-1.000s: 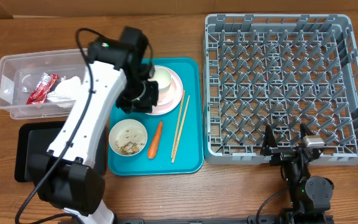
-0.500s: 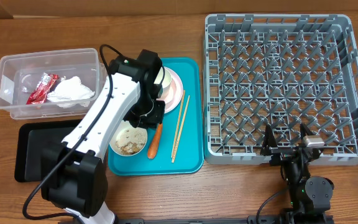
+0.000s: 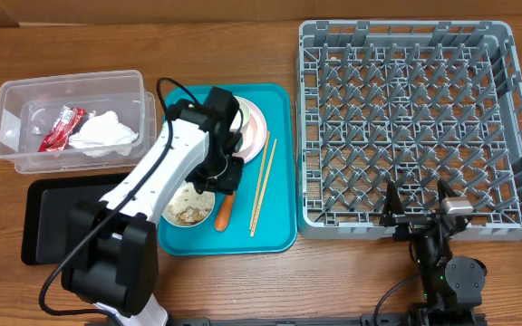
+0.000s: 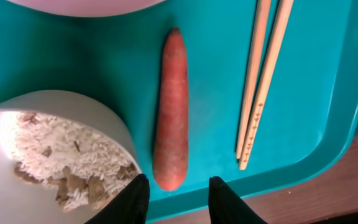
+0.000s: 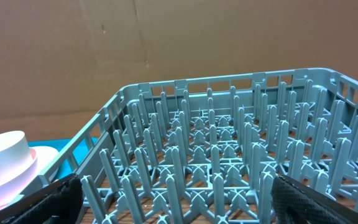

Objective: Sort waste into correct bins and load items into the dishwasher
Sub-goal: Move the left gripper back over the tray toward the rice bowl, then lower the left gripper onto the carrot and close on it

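small orange carrot [image 4: 171, 112], smooth and tapered, lies flat on the glossy teal plastic tray [image 4: 73, 56], between a round white bowl [image 4: 61, 98] of grainy beige rice crumbs [image 4: 61, 162] and two thin wooden chopsticks [image 4: 260, 81]; left gripper [image 4: 178, 200] fingers hover partly parted at its thick end, holding nothing; right gripper [image 5: 169, 202] fingers spread wide, empty, facing the grey plastic lattice rack [image 5: 216, 143]
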